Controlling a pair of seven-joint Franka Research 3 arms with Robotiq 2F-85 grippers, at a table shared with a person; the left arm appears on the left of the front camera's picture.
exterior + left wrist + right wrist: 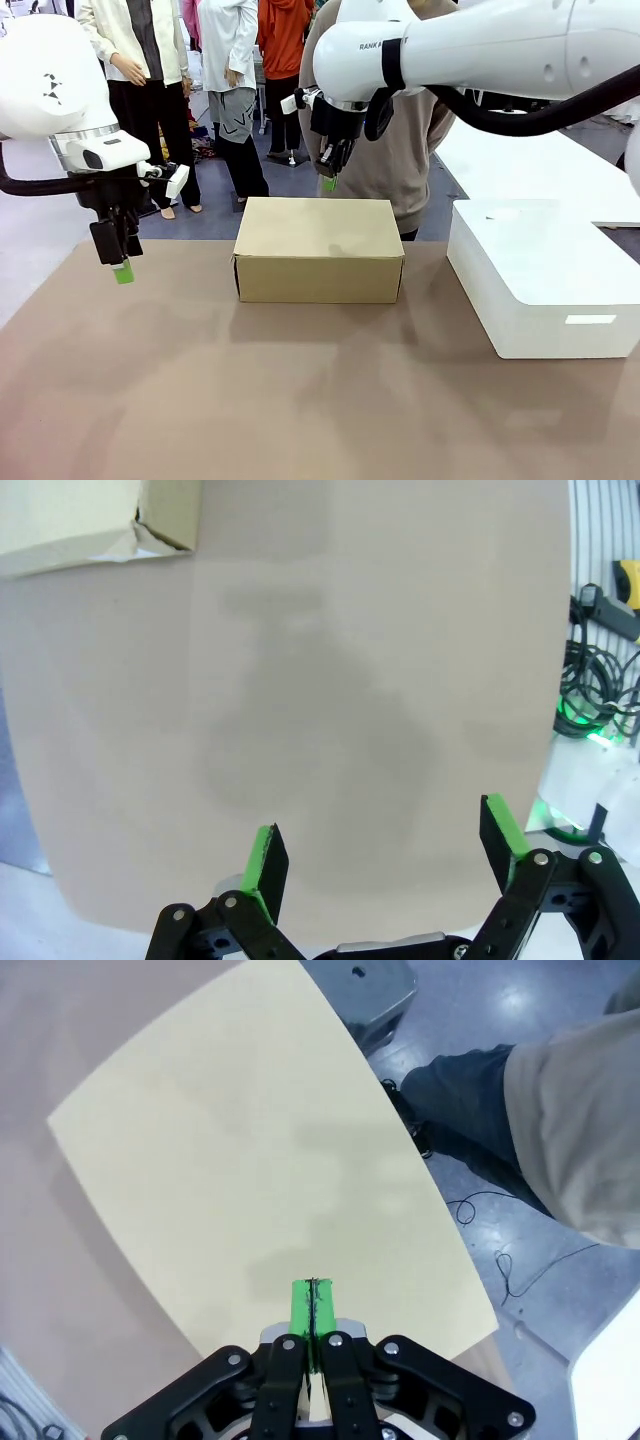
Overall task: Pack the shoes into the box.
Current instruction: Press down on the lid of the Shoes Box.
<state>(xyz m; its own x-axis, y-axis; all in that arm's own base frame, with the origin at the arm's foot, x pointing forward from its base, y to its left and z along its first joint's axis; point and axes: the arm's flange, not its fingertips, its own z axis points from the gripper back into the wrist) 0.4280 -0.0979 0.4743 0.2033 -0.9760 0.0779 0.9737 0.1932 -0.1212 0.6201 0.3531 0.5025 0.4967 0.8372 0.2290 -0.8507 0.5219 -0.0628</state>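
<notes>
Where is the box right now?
In the front view the box sits closed near mid-table, left of the white block, with the shut right gripper hovering above its far edge.

I see box (318, 250): plain tan cardboard, matt, smooth faces; bit of white tissue paper at torn-looking corner in left wrist view. Table (200, 400): dull brown covering, matt, even, no sheen. White block (545, 280) on right: glossy, hard-looking, smooth. Left gripper (385, 865): black matt plastic-looking links, metal pins, green pads (262, 865). Right gripper (313, 1310): same black links, green pads. Arm shells I read as glossy white plastic. Floor beyond: shiny grey-blue.
</notes>
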